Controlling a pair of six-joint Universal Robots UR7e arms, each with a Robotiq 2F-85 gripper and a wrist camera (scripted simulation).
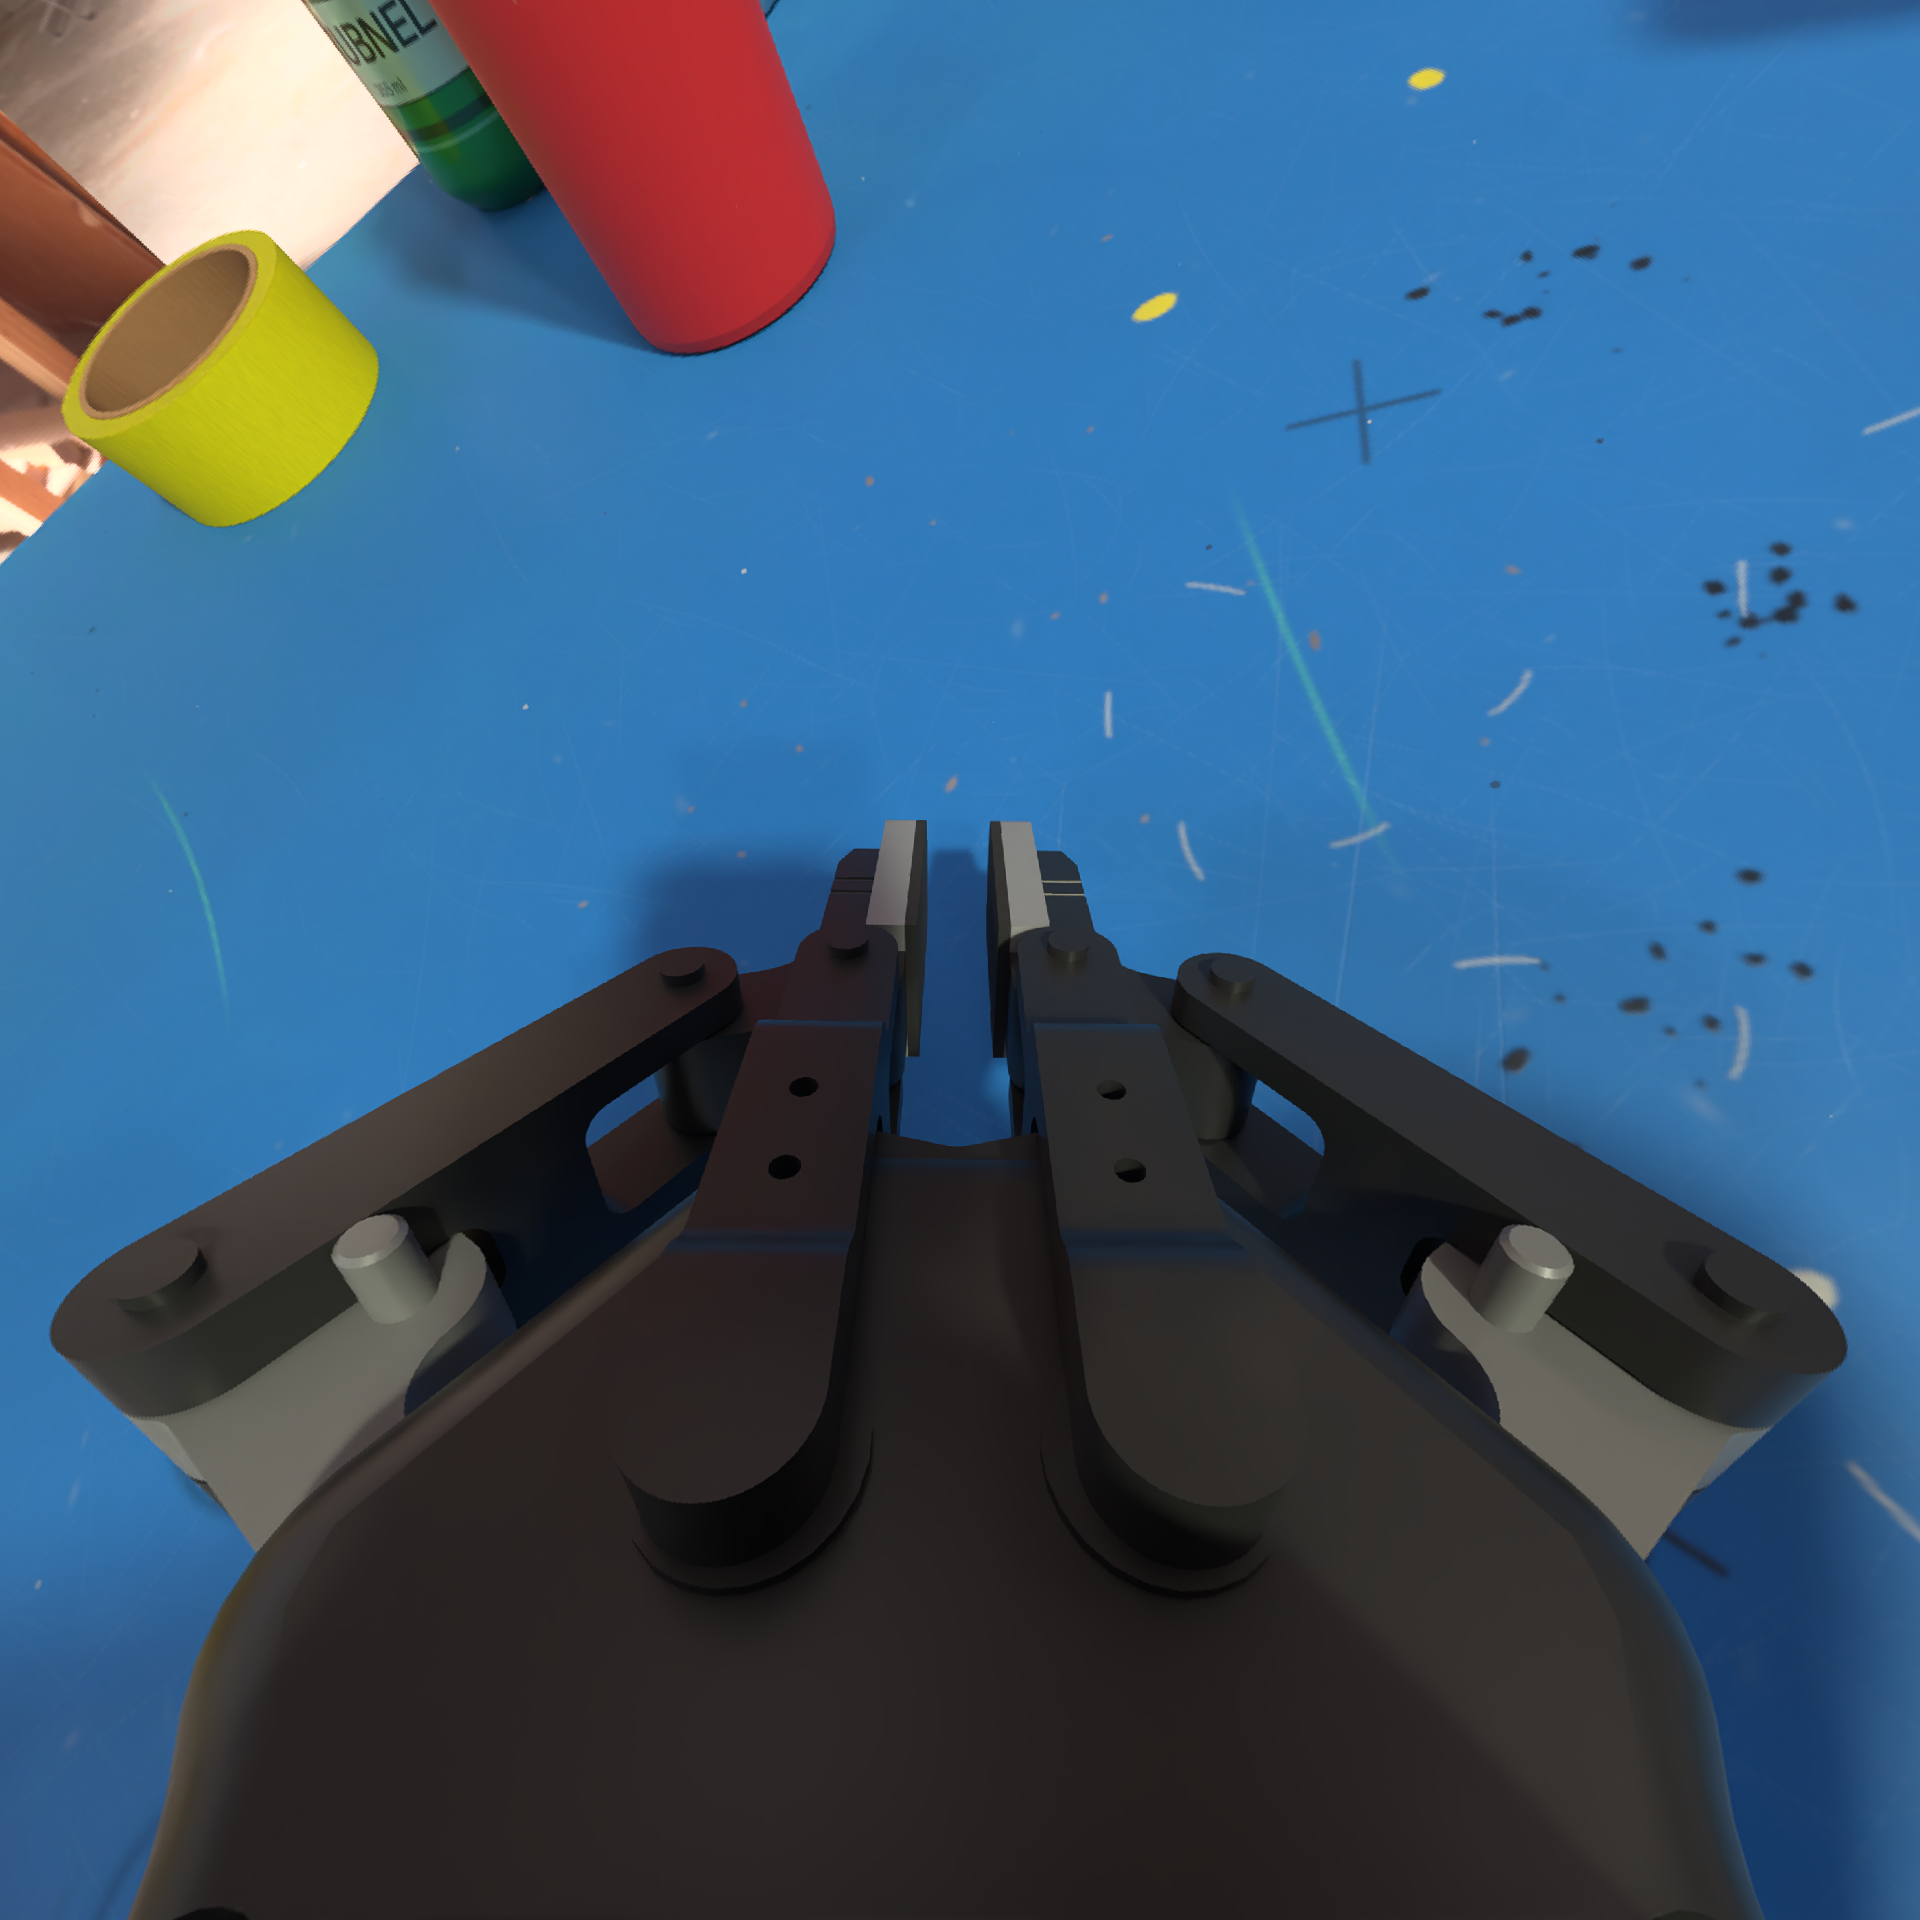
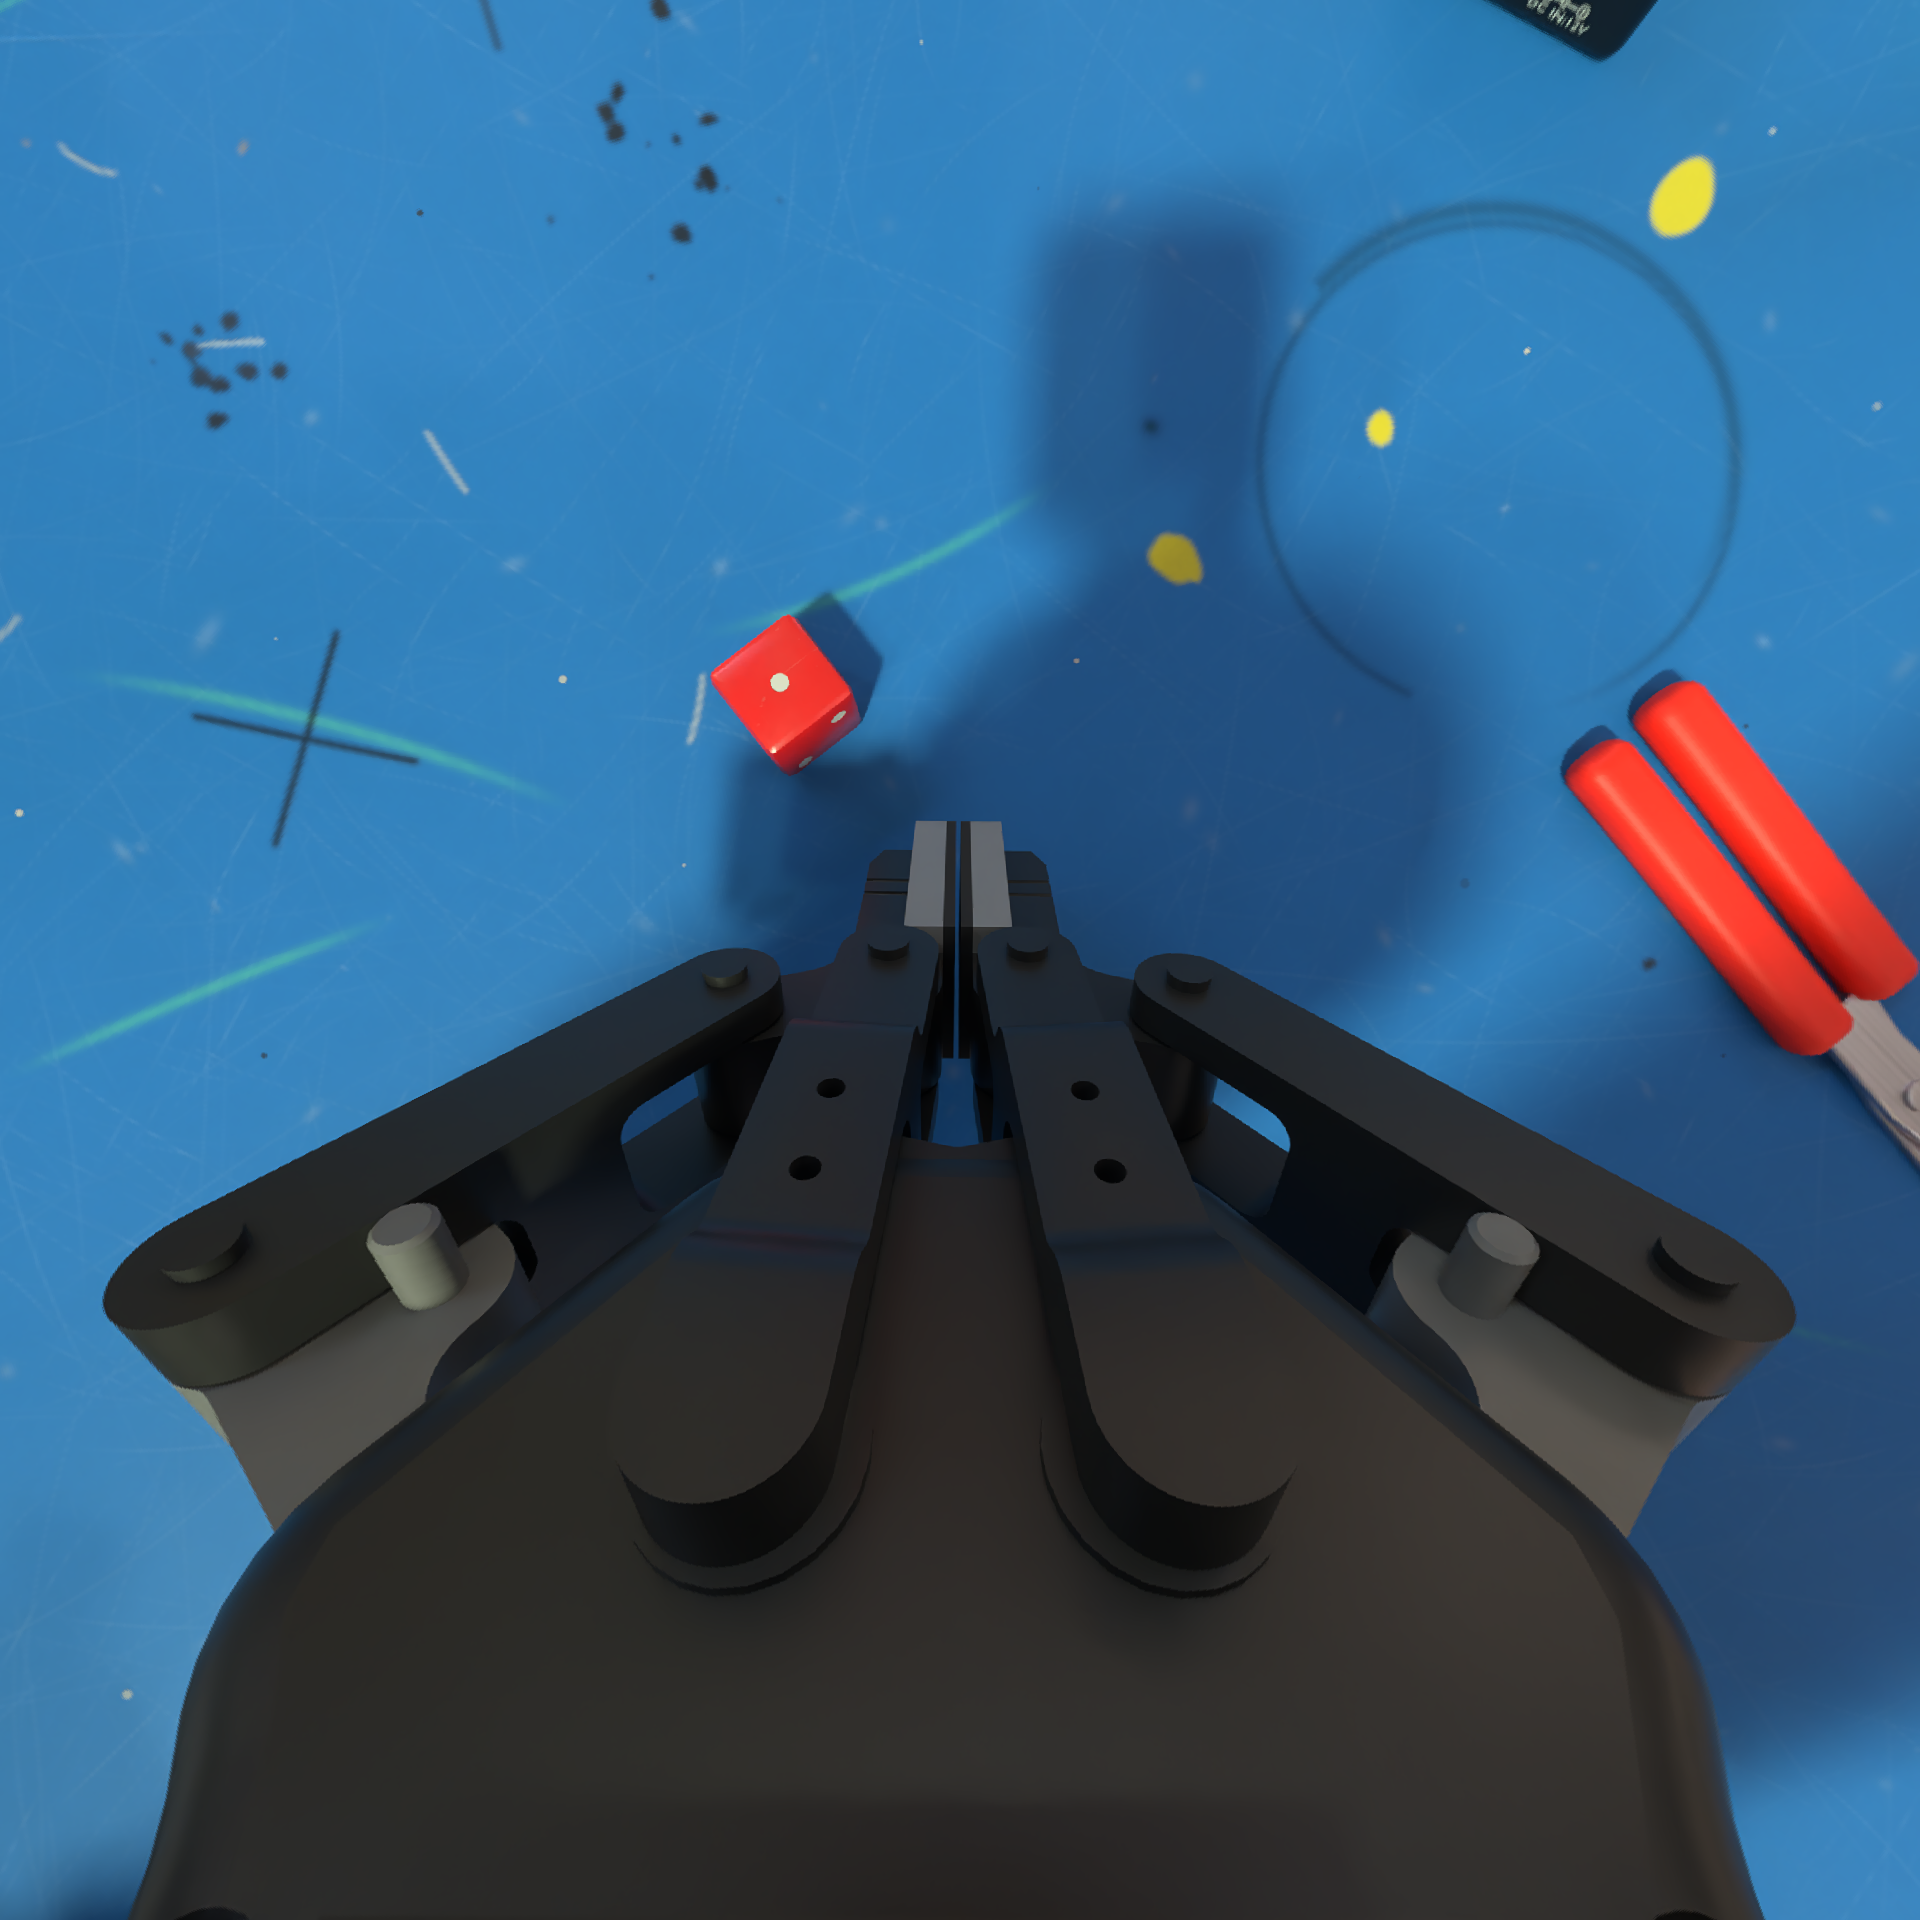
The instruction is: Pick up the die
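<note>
The die (image 2: 787, 691) is a small red cube with white pips, showing only in the right wrist view. It lies on the blue table (image 2: 520, 520), just ahead and to the left of my right gripper (image 2: 957, 831). That gripper is shut and empty, its pads pressed together, and it hangs above the table apart from the die. My left gripper (image 1: 957, 831) hovers over bare blue table (image 1: 935, 571) with its jaws a narrow gap apart and nothing between them. The die does not show in the left wrist view.
Red-handled pliers (image 2: 1735, 862) lie at the right of the right wrist view, and a dark box corner (image 2: 1569, 21) shows at the top right. In the left wrist view a yellow tape roll (image 1: 223, 379), a red cup (image 1: 655, 166) and a green bottle (image 1: 447, 114) stand near the table's far left edge.
</note>
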